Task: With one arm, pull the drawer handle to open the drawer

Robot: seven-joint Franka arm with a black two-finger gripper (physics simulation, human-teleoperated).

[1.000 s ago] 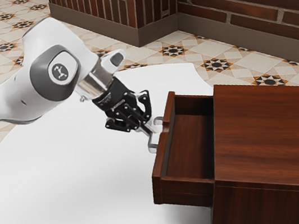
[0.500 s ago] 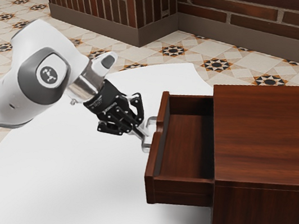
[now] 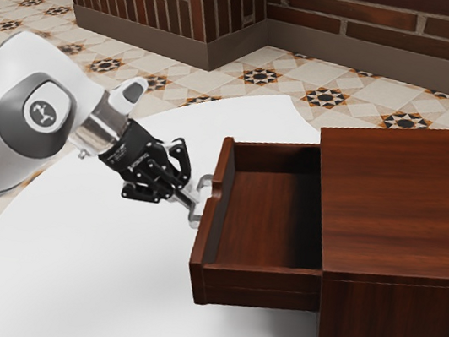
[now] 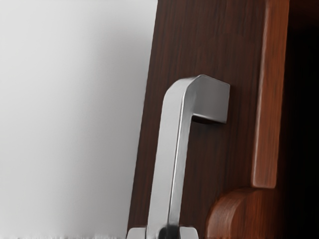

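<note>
On a white table (image 3: 87, 283), our gripper (image 3: 191, 199) clamps the handle (image 4: 174, 149), apparently from both sides (a firm hold lets us pull straight). The drawer (image 3: 258, 225) stands well out of the cabinet (image 3: 400, 248), toward the exterior view's left.

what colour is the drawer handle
Silver-grey metal; the handle shows best in the wrist view, against the dark reddish-brown drawer front.

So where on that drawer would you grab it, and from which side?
By the metal handle on the front of the drawer, coming straight at that front from the exterior view's left. It is a slim bar standing off the wood on bent ends, so two fingers can close across it. The gripper is shut on it that way.
</note>
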